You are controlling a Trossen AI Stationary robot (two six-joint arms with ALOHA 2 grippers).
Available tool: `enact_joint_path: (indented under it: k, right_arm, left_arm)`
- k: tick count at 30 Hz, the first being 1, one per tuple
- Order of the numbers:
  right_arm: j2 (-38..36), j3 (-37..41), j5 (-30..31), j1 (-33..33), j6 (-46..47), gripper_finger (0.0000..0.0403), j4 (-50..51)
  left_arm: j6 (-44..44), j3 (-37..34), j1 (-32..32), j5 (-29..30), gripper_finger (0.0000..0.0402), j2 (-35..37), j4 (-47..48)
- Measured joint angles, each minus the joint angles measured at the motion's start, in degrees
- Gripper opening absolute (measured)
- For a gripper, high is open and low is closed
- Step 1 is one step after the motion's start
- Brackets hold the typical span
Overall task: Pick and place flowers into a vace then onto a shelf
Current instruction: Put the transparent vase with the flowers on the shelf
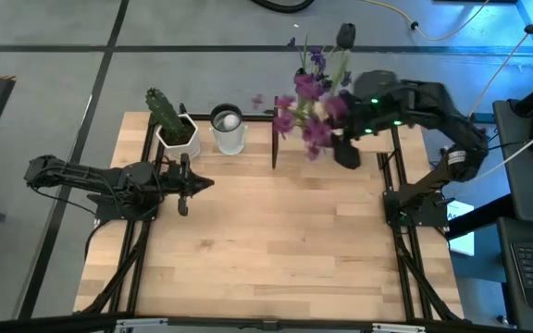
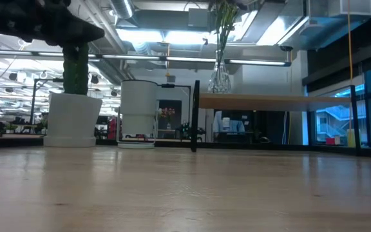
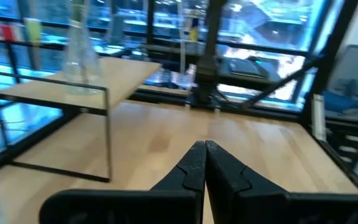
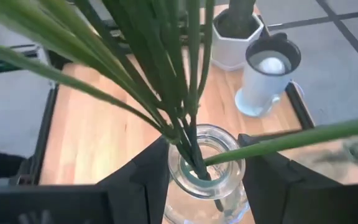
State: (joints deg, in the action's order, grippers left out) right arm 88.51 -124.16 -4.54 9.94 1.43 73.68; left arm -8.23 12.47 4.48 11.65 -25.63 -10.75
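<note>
The flowers [image 1: 311, 102] are purple blooms on long green stems [image 4: 166, 74]. Their stems stick down into a clear glass vase [image 4: 207, 171]. In the low view another vase [image 2: 219, 78] stands upright at the left end of the shelf [image 2: 275, 102], a light board on thin black posts. My right gripper [image 4: 205, 180] reaches in from the table's right and is shut on the first vase. My left gripper [image 1: 185, 188] hovers shut over the table's left part, well away from the shelf. My right gripper pinches the vase's neck just below the rim [image 4: 178, 180] between its two fingers [image 4: 151, 177], one on each side. The fingers come slanting down from the table's right. The vase stays upright; whether its base rests on the shelf board [image 3: 82, 87], I cannot tell.
A green cactus in a white pot [image 1: 169, 120] and a white cup [image 1: 229, 129] stand at the table's far edge, left of the shelf. Black arm frames run along both sides of the table. Open wood lies in the middle and near part.
</note>
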Motion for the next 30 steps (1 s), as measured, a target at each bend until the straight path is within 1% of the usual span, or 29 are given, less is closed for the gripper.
enact_joint_path:
  k: [3,5,7,10,12,16,20,23,26,30]
  right_arm:
    - [-3.07,0.28,1.19,0.03,-0.42,0.0163,2.41]
    - [-5.79,2.32,3.11,0.17,-0.56,0.0163,2.66]
    - [-9.14,5.52,3.35,0.84,-0.80,0.0163,2.55]
    - [-14.90,12.47,3.57,2.67,-0.64,0.0163,1.49]
    - [-18.74,18.02,4.88,4.35,-1.07,0.0163,-0.21]
    - [-26.01,29.37,5.20,8.07,-3.38,0.0163,-7.74]
    - [-32.02,38.73,4.84,13.22,-4.82,0.0163,-13.61]
    - [-35.20,44.27,6.30,17.87,-4.78,0.0163,-16.65]
    - [-36.33,47.91,8.69,22.20,-5.21,0.0163,-17.43]
    - [-35.70,51.78,7.61,27.53,-6.74,0.0163,-21.08]
  left_arm:
    - [-0.01,0.00,-0.71,2.52,0.0003,-0.01,-0.11]
    - [-0.01,0.00,-1.12,3.76,0.0003,0.00,-0.15]
    - [0.00,0.00,-1.53,4.70,0.0003,0.00,-0.17]
    - [-0.02,0.00,-2.05,6.51,0.0003,0.00,-0.19]
    - [-0.02,0.00,-2.39,7.24,0.0003,0.00,-0.19]
    - [-0.20,0.01,-2.80,8.65,0.0003,0.00,-0.20]
    - [-1.20,0.00,-2.80,9.35,0.0003,0.00,-0.21]
    - [-2.98,0.00,-2.80,9.35,0.0003,0.00,-0.21]
    - [-3.19,0.00,-2.78,9.35,0.0003,0.00,-0.21]
    - [-3.20,0.00,-2.78,9.35,0.0003,0.00,-0.21]
